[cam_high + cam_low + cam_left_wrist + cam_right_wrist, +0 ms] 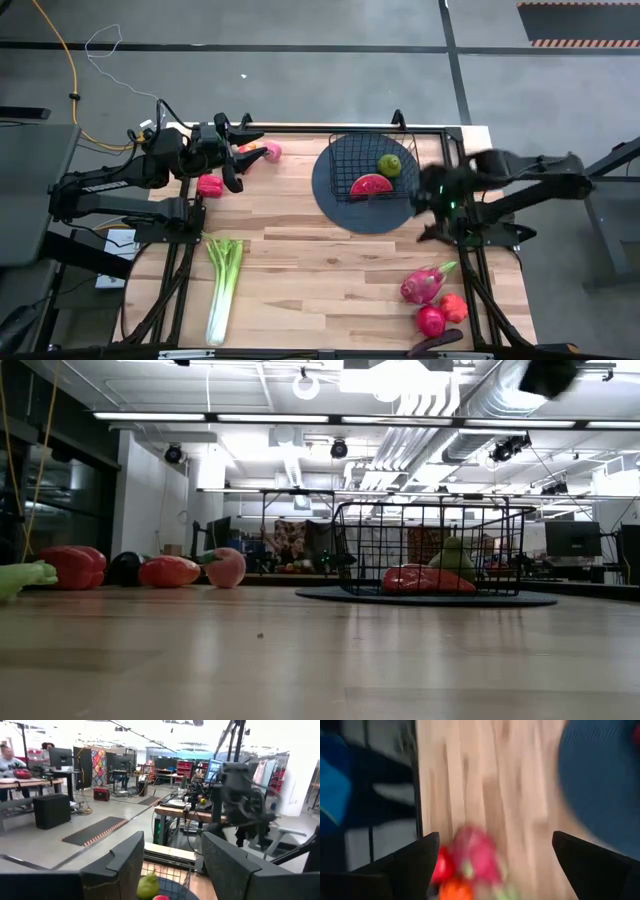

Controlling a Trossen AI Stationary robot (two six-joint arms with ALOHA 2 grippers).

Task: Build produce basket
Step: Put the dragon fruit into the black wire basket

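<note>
Celery [223, 288] is lying at 7 o'clock on worktop [330, 280] w/ basket [372, 168] at 1, right hand [432, 215] spread, prob. heading for dragon fruit [423, 284]; left hand [238, 160] half-spread, empty.

The bench [330, 270] is pale wood with a streaky grain. The basket [352, 165] is black square-grid wire on a dark grey disc, holding a red slice [372, 186] and a green fruit [389, 165]. Pale green celery [222, 285]; pink dragon fruit [424, 284] with green tips; red pepper [210, 185].
</note>
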